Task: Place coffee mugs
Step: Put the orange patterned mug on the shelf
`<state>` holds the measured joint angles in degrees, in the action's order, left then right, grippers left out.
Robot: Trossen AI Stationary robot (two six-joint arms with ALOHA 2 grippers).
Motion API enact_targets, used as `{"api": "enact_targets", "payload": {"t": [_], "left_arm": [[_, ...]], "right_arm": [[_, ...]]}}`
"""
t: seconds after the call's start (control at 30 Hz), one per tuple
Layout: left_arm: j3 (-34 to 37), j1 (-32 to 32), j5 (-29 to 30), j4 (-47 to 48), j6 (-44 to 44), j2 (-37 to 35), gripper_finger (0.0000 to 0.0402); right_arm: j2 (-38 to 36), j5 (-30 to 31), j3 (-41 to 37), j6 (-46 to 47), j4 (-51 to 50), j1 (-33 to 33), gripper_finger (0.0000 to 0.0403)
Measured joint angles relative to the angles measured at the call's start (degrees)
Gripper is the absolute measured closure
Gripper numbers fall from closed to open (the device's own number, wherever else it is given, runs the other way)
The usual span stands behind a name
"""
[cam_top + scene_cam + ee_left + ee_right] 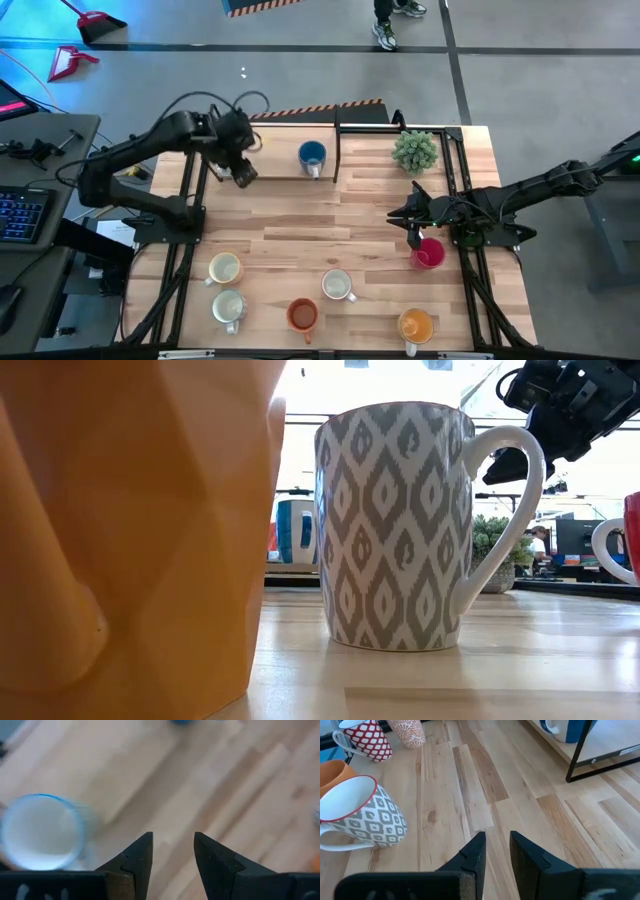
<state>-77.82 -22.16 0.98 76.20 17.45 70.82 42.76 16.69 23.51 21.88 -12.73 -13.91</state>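
The blue mug (312,157) stands on a low wooden shelf (275,165) at the table's far side. My left gripper (240,172) hovers open to its left, over the shelf. Its wrist view shows a blurred blue-rimmed mug (40,832) beside my open fingers (172,855), which hold nothing. My right gripper (412,215) hangs over bare wood just beyond the red mug (428,253); it is narrowly open (497,850) and empty. Several more mugs stand upright along the near side, among them a grey-patterned one (339,286) (395,525), a red-orange one (302,315) and a yellow-orange one (416,325).
A small green potted plant (415,150) stands far right, beside the black shelf frame (336,150). Black rails (470,270) run along both table sides. Bare wood lies in the table's middle (320,230). A person's shoes (385,30) show on the floor beyond.
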Motion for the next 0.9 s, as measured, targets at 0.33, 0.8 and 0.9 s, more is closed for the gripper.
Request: {"api": "enact_targets", "payload": {"t": [0.33, 0.8, 0.9], "left_arm": [[4.5, 19.7, 2.7, -17.3, 12.0, 3.8, 0.0268], [4.8, 44.1, 10.1, -24.2, 20.1, 13.9, 0.0268], [4.8, 47.7, 12.5, -21.1, 22.3, 12.7, 0.0268]], "right_arm": [[0.0, 0.8, 0.0, 1.3, 0.5, 0.0, 0.0336], [-0.1, -3.9, 0.1, -4.4, 5.7, 0.0, 0.0336], [-0.1, -3.6, 0.1, -5.2, 5.7, 0.0, 0.0336]]}}
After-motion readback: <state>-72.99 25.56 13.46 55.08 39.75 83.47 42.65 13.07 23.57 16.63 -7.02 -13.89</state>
